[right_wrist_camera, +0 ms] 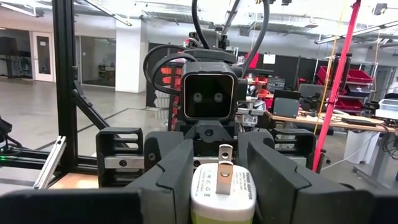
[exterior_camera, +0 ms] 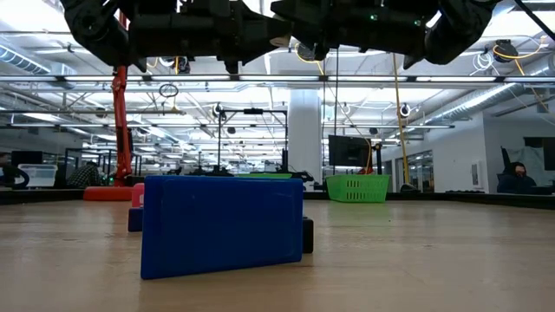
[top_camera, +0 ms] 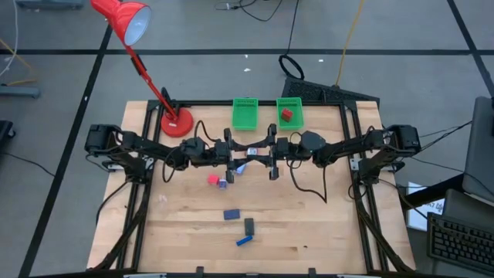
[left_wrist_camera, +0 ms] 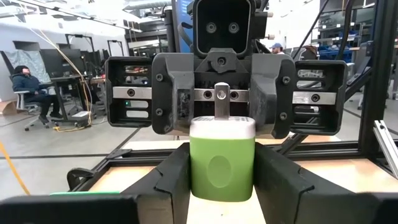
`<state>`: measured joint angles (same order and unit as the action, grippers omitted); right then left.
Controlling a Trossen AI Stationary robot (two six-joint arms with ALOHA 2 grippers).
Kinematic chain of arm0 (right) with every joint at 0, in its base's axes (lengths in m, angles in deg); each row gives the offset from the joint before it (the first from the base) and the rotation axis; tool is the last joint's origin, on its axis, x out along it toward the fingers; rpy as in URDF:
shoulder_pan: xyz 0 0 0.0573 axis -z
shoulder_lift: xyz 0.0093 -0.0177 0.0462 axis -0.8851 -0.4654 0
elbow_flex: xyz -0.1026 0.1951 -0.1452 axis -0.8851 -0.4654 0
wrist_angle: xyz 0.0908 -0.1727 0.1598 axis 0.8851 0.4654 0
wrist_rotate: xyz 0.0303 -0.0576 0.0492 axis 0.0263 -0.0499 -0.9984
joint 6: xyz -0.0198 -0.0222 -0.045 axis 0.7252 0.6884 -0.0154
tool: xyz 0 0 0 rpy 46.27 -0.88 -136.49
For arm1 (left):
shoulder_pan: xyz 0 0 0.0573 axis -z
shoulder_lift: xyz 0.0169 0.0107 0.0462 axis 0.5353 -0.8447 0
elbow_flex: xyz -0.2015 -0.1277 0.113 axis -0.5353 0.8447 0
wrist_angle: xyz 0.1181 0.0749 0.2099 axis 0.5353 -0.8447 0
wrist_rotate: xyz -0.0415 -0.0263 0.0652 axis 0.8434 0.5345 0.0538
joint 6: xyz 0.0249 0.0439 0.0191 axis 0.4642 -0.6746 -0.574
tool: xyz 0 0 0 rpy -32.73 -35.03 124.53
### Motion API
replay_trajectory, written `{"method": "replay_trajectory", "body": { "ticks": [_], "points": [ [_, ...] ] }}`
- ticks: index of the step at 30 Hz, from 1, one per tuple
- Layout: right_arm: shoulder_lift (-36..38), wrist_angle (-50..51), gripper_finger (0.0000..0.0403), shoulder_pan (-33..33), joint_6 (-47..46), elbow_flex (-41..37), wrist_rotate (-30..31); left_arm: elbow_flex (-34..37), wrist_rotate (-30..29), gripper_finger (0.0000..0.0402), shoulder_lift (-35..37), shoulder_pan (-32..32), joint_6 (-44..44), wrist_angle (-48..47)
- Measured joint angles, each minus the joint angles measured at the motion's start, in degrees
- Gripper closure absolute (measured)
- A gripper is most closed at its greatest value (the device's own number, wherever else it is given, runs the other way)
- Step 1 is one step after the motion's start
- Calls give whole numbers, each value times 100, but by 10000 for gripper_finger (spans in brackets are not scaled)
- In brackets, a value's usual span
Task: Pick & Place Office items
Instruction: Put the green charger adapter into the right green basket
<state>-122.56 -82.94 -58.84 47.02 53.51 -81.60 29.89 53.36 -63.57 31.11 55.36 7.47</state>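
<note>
The adapter (left_wrist_camera: pixel 222 158), a green body with a white end and a metal prong, hangs in the air over the middle of the table (top_camera: pixel 309 232), between the two grippers, which face each other nose to nose. The left gripper (left_wrist_camera: pixel 222 177) is clamped on the green body, one finger pressed to each side. The right gripper (right_wrist_camera: pixel 222 183) is narrow, its fingers (right_wrist_camera: pixel 171 180) lying against the sides of the white end, so both have hold of the adapter at once. In the high view the left gripper (top_camera: pixel 235 152) and right gripper (top_camera: pixel 266 150) meet just in front of the two baskets.

A red block (top_camera: pixel 287 115) lies in the right basket (top_camera: pixel 290 103); the left basket (top_camera: pixel 245 116) is empty. Just below the grippers a pale blue piece (top_camera: pixel 240 167) lies on the wood, and near it a pink piece (top_camera: pixel 213 179) and a purple piece (top_camera: pixel 223 184) sit just beside each other. Nearer the front edge lie a dark blue oblong (top_camera: pixel 231 215), a black oblong (top_camera: pixel 249 225) and a bright blue oblong (top_camera: pixel 244 241), close together. The lamp (top_camera: pixel 123 19) stands at the back left.
</note>
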Motion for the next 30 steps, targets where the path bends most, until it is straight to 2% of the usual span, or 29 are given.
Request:
{"method": "replay_trajectory", "body": {
  "ticks": [6,14,17,24,30],
  "points": [
    [0,15,280,0,-14,-3,-7,0,1,268,0,0,14,-49],
    [0,44,280,0,-36,-7,9,2,-6,255,0,20,149,-93],
    [0,44,280,-2,-35,-7,-1,2,-31,262,0,63,143,-109],
    [11,-23,230,-4,-68,-6,-13,9,-131,265,-17,60,168,-385],
    [319,571,222,-4,-489,107,-173,9,-161,262,-4,59,190,-444]
  ]
}}
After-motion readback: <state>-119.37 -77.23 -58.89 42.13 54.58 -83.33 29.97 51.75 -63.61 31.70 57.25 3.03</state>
